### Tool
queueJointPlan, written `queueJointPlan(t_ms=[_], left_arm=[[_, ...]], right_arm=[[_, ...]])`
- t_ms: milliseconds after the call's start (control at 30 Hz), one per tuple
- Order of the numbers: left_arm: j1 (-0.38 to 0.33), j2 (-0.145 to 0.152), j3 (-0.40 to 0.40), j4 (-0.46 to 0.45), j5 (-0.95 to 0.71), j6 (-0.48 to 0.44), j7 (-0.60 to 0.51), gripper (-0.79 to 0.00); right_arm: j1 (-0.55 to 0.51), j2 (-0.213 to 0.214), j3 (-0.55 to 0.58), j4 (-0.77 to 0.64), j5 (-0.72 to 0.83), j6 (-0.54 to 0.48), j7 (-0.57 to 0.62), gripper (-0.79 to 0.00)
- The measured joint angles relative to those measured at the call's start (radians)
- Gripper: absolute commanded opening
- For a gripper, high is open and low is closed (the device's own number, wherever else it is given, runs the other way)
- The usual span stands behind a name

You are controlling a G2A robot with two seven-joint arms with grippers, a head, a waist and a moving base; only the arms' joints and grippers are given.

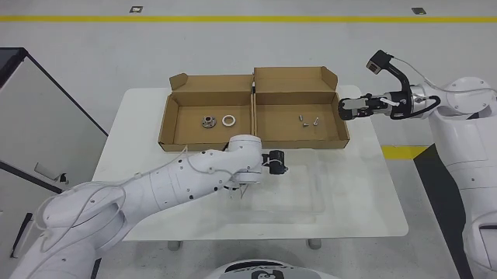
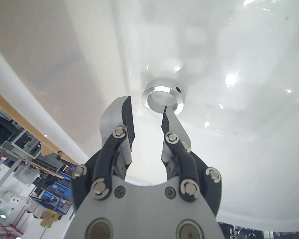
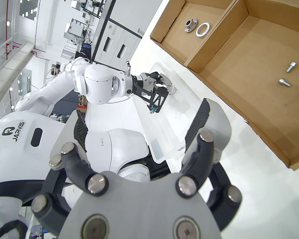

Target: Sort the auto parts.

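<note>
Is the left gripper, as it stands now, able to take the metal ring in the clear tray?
Probably yes. The left gripper is open right at the metal ring, with one fingertip at its rim. Nothing lies between them on the clear tray.

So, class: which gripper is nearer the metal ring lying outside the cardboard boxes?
Left. The left gripper sits open right at the metal ring, one fingertip at its rim. The right gripper hangs beside the cardboard boxes, well away.

No legible text, label, number or sign on cardboard boxes [image 1: 279, 123], metal ring [image 2: 149, 96], bolts [image 3: 284, 82] or white bench [image 1: 349, 193].
</note>
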Motion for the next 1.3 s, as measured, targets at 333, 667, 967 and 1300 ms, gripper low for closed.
queueJointPlan(t_ms=[333,667,967,1300], left_arm=[[0.017,-0.007,0.0,0.008,-0.036,-0.076,0.076,-0.508],[0.008,0.02,0.0,-0.024,-0.091,-0.134,0.134,-0.489],[-0.017,0.023,0.0,-0.014,-0.12,-0.1,0.1,-0.493],[-0.007,0.007,0.0,0.013,-0.114,-0.128,0.128,-0.52]], right_arm=[[0.0,0.0,0.0,0.0,0.0,0.0,0.0,0.0],[0.0,0.0,0.0,0.0,0.0,0.0,0.0,0.0],[0.0,0.0,0.0,0.0,0.0,0.0,0.0,0.0],[0.0,0.0,0.0,0.0,0.0,0.0,0.0,0.0]])
